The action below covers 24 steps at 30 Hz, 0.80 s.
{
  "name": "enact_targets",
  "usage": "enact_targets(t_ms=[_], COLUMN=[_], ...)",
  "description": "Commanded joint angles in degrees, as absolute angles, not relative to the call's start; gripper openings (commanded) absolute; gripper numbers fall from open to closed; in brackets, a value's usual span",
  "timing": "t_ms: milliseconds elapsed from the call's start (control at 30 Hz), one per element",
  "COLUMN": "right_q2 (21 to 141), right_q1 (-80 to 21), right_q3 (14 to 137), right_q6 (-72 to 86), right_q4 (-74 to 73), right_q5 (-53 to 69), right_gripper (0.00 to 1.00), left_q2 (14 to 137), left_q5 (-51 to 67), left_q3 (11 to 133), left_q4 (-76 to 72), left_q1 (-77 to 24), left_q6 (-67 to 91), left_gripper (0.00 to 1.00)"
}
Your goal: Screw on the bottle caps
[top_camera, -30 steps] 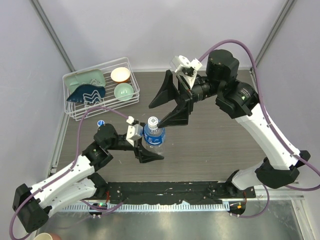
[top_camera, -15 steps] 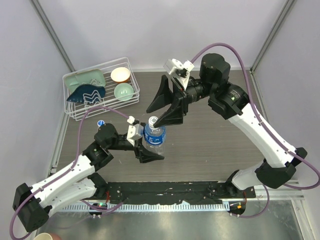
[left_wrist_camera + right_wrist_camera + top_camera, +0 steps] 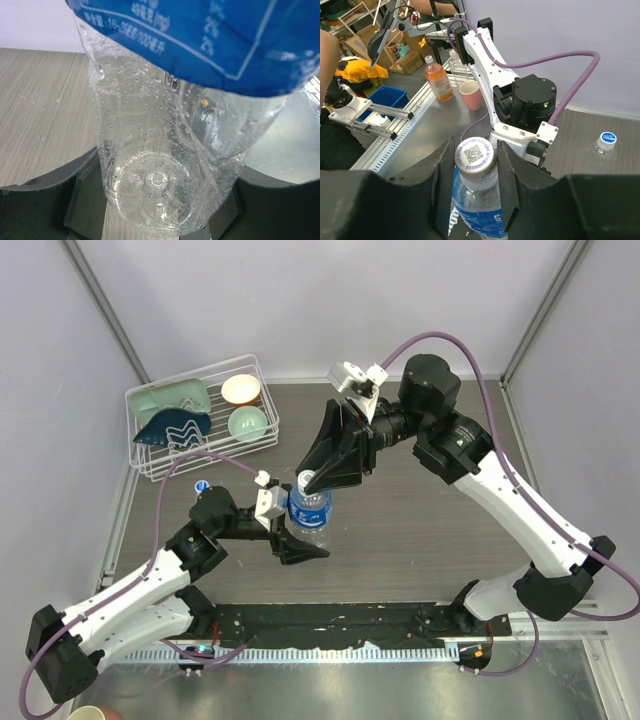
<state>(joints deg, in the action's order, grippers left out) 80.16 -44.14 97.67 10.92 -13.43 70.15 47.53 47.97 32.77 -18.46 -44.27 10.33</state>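
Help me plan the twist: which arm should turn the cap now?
Right. The right gripper clamps the cap atop the bottle; the left gripper holds the bottle's body, steadying it.

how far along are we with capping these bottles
Done: the plain bottle looks capped already. In hand: the left claw grips the labelled bottle while the right claw pinches its cap, seated on the neck. Left: twisting it tight.

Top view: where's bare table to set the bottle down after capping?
Free: table patch between right arm and front rail, right of the held bottle. Crowded: left, around the rack, second bottle and left arm.
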Motion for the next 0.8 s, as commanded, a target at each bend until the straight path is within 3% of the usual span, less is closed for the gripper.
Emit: enact_targets(t_ms=[0,333,767], right_q2=[78.05,79.02,76.73], right_q1=[-44.03,-41.13,-42.45], right_q3=[97.29,94.93,94.66], right_q6=[13.01,18.99,6.33], right_q4=[-9.40,-10.19,-31.20], right_q5=[71.10,68.74,55.13], right_gripper=[0.37,0.33,0.21], left_q2=[47.11,46.85,46.85], left_q5=[46.67,43.68,39.55], left_q3=[35.07,35.24,35.51], left_q4=[-20.21,-20.48,-22.15], left_q1=[-44.30,-43.24,-41.31], left_q6=[11.42,12.04,12.22], left_gripper=[0.00,0.00,0.00])
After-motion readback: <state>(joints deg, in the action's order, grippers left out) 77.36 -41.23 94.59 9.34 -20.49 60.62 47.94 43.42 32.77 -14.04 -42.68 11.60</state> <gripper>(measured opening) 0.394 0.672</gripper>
